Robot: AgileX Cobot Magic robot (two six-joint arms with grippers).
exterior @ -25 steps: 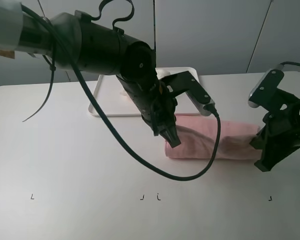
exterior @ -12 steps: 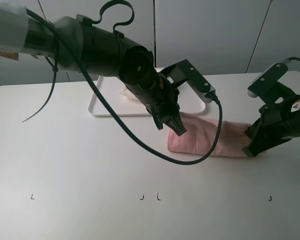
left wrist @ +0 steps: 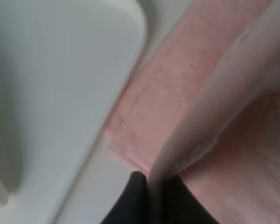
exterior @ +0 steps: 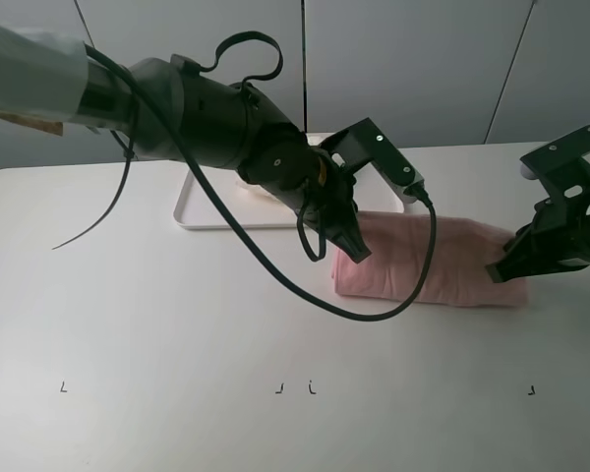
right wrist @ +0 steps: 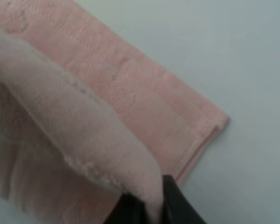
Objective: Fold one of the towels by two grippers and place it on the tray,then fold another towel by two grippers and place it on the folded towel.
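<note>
Both pinched ends have moved toward the table's (exterior: 128,324) far edge: your left gripper (exterior: 357,251) and right gripper (exterior: 500,272) clamp the pink towel (exterior: 442,265) beside the tray (exterior: 202,211). It looks limp and light; hold its corners.

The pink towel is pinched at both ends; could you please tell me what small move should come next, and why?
Probably move the held edge slightly toward the tray and lay it down. Both wrist views show the left gripper and right gripper pinching the lifted edge of the pink towel, short of the lower layer's far edge.
</note>
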